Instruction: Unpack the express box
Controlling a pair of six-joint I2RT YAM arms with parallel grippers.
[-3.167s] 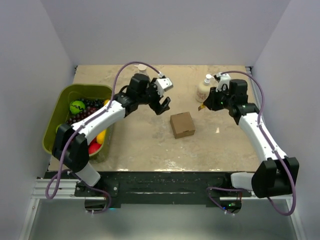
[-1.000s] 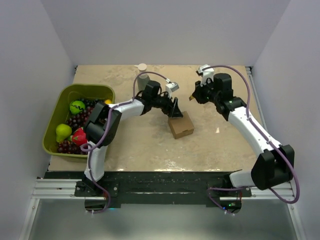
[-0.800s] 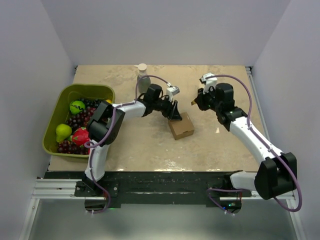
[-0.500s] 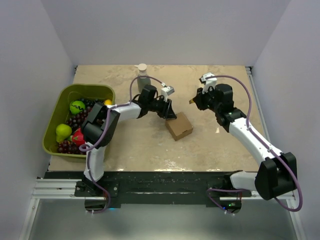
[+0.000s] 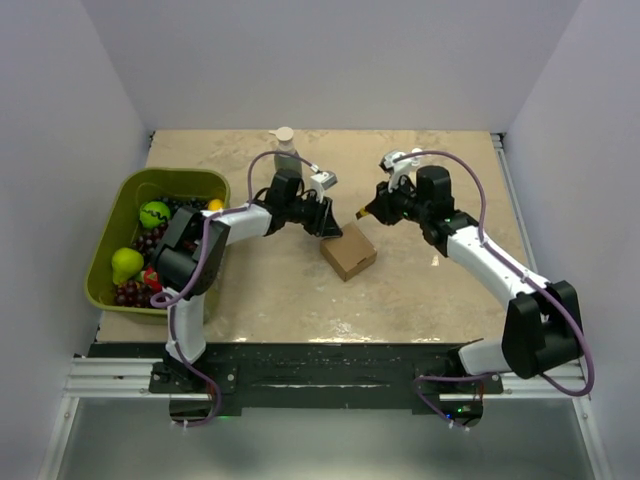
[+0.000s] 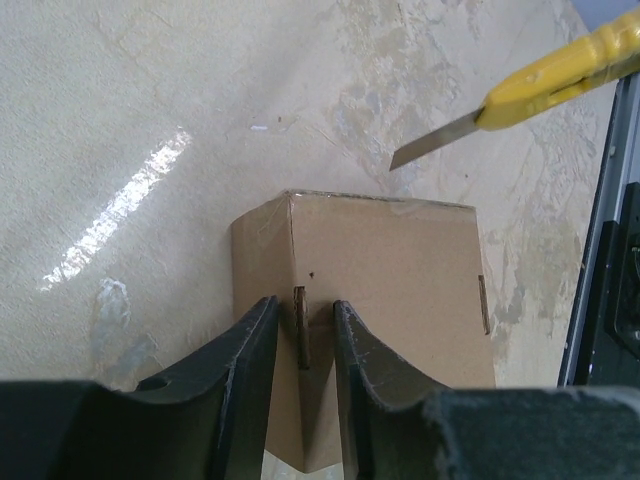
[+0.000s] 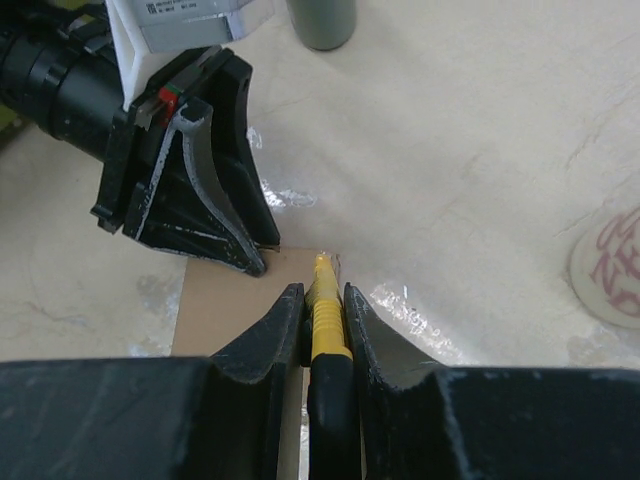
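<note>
Your top view looks down from behind the bases over the whole worktop [image 5: 280, 290]. The wrist views peer closely past the left claw [image 6: 302, 310] and right claw [image 7: 322, 295], facing each other, sharing the express box [image 6: 390, 280] and knife [image 6: 560, 75].

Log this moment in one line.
left gripper: shut on express box edge | right gripper: shut on yellow knife | blade: near box's far edge, contact unclear | box: closed
</note>
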